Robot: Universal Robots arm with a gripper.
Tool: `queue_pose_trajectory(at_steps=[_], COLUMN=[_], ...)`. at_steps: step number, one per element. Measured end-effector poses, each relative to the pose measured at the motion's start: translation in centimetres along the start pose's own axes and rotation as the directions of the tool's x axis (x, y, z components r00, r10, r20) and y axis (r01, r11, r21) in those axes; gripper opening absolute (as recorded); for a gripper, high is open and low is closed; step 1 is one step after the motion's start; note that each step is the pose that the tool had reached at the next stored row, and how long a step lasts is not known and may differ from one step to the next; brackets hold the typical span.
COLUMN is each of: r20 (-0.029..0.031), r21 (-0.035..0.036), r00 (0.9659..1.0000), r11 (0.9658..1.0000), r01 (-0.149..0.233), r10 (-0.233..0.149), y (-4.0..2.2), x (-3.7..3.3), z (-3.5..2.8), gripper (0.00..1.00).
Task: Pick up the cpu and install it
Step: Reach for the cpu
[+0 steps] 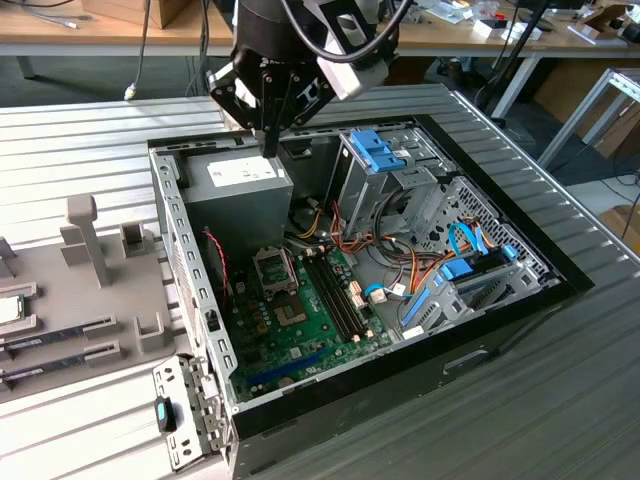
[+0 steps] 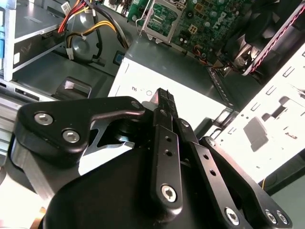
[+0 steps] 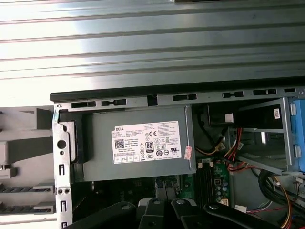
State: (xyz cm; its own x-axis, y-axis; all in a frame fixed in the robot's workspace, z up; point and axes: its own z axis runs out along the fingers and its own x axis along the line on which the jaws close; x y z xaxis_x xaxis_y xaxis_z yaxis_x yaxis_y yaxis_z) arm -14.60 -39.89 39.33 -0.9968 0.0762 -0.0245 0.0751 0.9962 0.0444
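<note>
The gripper [image 1: 270,146] was held above the power supply [image 1: 240,190] at the far end of the open case [image 1: 172,235], its jaws seen closed on nothing. The cpu [image 1: 8,310] was seen seated in a grey holder [image 1: 60,272] at the exterior view's left, well apart, presumably staged there for pickup.

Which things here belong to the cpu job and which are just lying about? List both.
Job: cpu at the exterior view's left edge; silver socket frame; gripper.
Lying about: memory sticks; power supply; blue drive brackets.
</note>
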Motion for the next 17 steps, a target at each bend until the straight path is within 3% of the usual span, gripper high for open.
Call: queue_pose_trajectory(at_steps=[17], r20=[0.0], r21=[0.0], r00=[1.0], r11=[1.0], r01=[0.0], r10=[0.0], y=[-0.07], x=[0.9], z=[-0.03], gripper=[0.11])
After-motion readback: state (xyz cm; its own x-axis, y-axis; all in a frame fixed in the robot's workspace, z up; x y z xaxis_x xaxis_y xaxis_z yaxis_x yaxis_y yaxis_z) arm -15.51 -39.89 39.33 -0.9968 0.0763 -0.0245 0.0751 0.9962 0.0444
